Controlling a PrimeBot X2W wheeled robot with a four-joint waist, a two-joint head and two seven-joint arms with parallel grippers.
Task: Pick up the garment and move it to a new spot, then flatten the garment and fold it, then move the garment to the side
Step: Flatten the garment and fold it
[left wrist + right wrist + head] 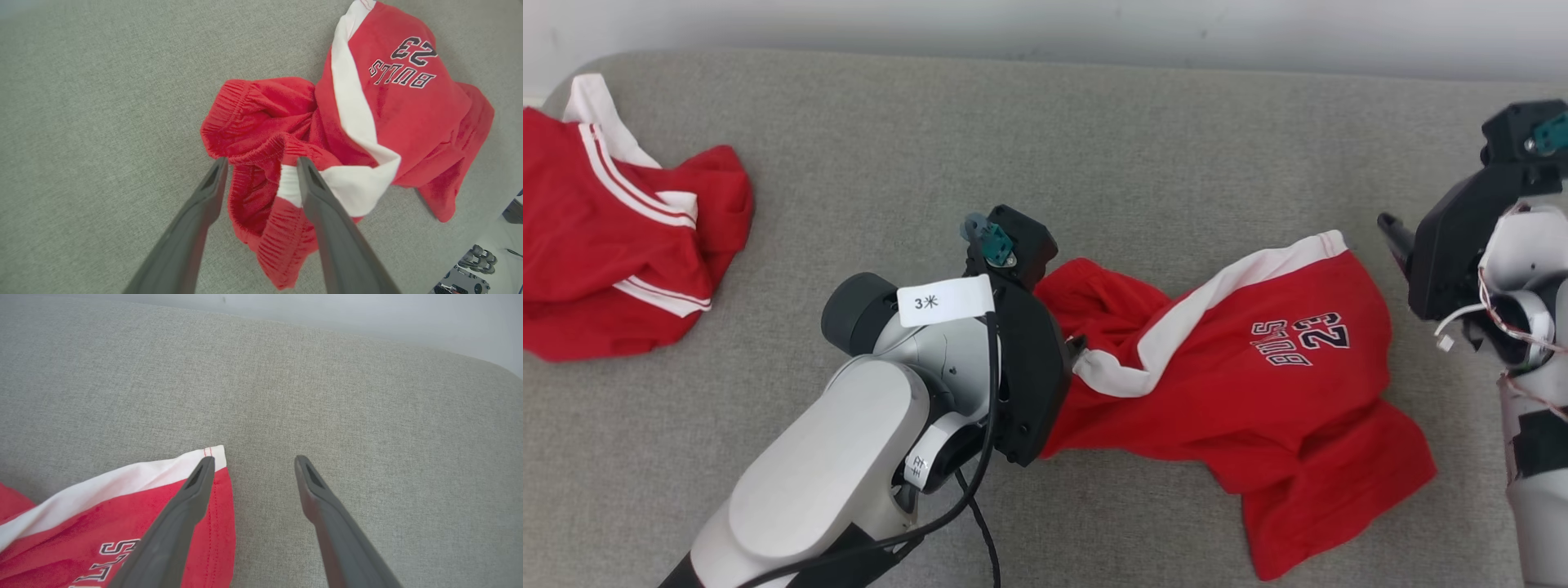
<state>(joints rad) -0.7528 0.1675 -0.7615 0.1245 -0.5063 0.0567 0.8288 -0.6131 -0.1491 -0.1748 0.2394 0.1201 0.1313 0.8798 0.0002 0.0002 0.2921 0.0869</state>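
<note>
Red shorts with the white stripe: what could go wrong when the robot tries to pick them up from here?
1. The left gripper stands open over the bunched elastic waistband of the red shorts with a white stripe; it might pinch several layers and lift a lump.
2. The right gripper, open, sits at the hem corner, half over the grey fabric cushion; it may miss the cloth.
</note>
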